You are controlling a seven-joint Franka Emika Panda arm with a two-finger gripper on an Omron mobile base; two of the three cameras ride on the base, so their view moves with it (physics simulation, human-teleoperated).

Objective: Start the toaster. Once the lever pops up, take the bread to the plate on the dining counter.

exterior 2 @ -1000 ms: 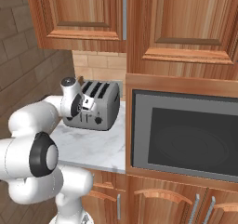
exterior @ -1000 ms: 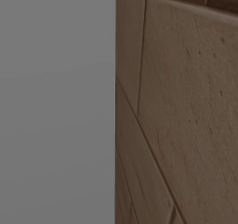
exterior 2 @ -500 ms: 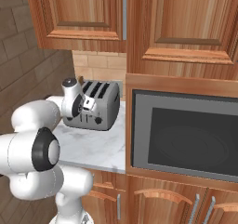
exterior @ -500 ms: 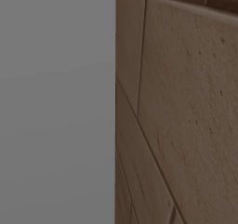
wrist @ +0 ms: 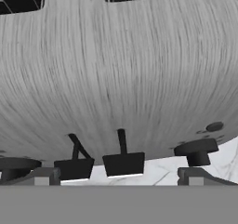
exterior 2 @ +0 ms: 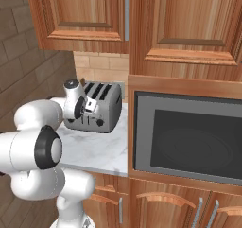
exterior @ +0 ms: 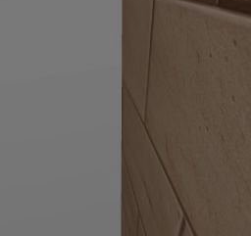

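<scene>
Gripper (exterior 2: pixel 86 107) at toaster (exterior 2: pixel 101 109) front, jaws wide apart, nothing held. Toaster sits on marble counter (exterior 2: pixel 97 149), left of microwave (exterior 2: pixel 186 139). Hand view: brushed toaster (wrist: pixel 121 69) face close, two black levers (wrist: pixel 123 162) low.

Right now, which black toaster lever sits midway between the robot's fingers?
The lever with the straight slot; the slanted-slot lever sits off to one side.
</scene>
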